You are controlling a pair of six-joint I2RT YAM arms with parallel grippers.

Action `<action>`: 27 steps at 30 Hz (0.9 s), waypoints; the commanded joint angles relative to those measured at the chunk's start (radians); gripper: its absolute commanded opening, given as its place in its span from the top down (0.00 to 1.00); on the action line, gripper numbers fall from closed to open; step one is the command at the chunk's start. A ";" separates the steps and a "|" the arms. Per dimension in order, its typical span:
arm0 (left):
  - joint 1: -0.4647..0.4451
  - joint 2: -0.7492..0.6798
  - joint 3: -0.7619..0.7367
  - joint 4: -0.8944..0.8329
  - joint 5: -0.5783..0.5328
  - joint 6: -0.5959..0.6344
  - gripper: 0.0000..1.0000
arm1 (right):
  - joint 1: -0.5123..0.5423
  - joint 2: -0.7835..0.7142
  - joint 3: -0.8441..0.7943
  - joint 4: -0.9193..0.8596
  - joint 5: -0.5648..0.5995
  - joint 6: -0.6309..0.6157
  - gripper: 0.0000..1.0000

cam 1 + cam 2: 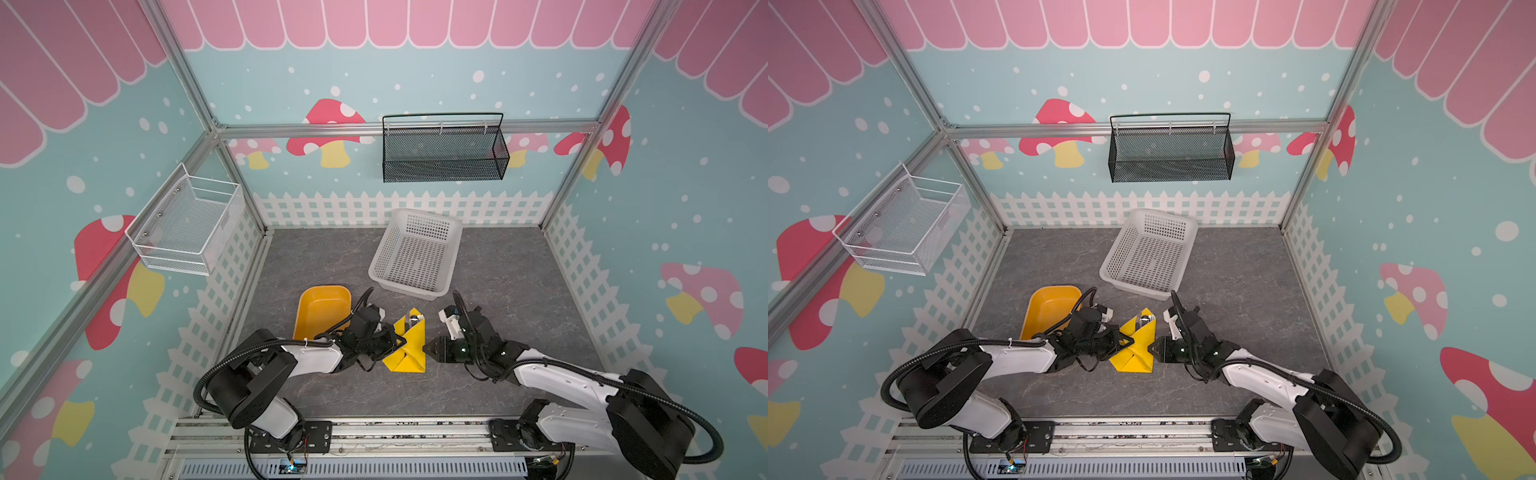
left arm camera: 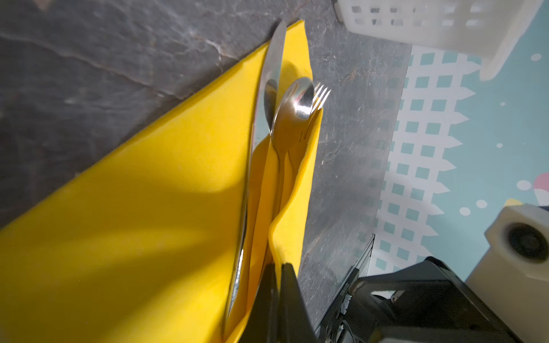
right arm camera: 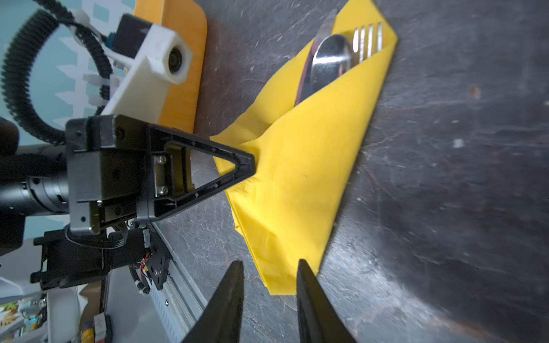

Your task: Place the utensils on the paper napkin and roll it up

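Because the left end effector [image 3: 252,161] is clamped shut on a pinch of the paper napkin [image 1: 409,353] at its left side, the coming move turns on how the bundle lies between the two arms. The napkin rests on the grey surface [image 1: 498,291], part folded into a pocket. Its long axis runs from near to far, leaning slightly. The utensils lie along that axis inside the fold, and only their heads show at the far end: the knife [image 2: 273,59], the spoon [image 2: 298,101] and the fork [image 2: 322,92].

The bundle lies directly to the right of the left end effector, so I judge that the held flap has to travel leftward, across the axis, to roll the paper over the metal. The right end effector [image 3: 269,262] stands on the opposite side, at the napkin's right edge towards its near end. Its jaws are partly apart, with bare surface showing between them and nothing held. Both arms are at the napkin, but only the left has a hold. The orange tray [image 1: 322,309] sits just left of the left arm, clear of the roll's path.
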 commanded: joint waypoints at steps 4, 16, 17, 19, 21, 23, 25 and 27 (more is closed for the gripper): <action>0.009 0.006 -0.040 0.101 0.001 -0.017 0.96 | -0.030 -0.098 -0.062 0.015 0.071 0.048 0.77; 0.013 -0.031 -0.040 0.010 -0.064 0.049 0.98 | -0.028 0.061 -0.056 0.153 -0.125 0.016 0.82; 0.013 -0.035 -0.041 0.000 -0.064 0.057 0.98 | -0.029 0.067 -0.055 0.157 -0.125 0.017 0.82; 0.013 -0.040 -0.042 -0.024 -0.074 0.069 0.98 | -0.029 0.072 -0.047 0.157 -0.129 0.013 0.82; 0.013 -0.042 -0.045 -0.027 -0.081 0.074 0.98 | -0.028 0.079 -0.036 0.158 -0.141 0.007 0.82; 0.013 -0.037 -0.041 -0.031 -0.085 0.086 0.98 | -0.026 0.099 -0.031 0.156 -0.144 0.009 0.84; 0.013 -0.029 -0.038 -0.038 -0.088 0.092 0.98 | -0.022 0.125 -0.030 0.158 -0.139 0.024 0.86; 0.011 -0.025 -0.042 -0.039 -0.090 0.093 0.98 | -0.008 0.147 -0.029 0.166 -0.140 0.030 0.86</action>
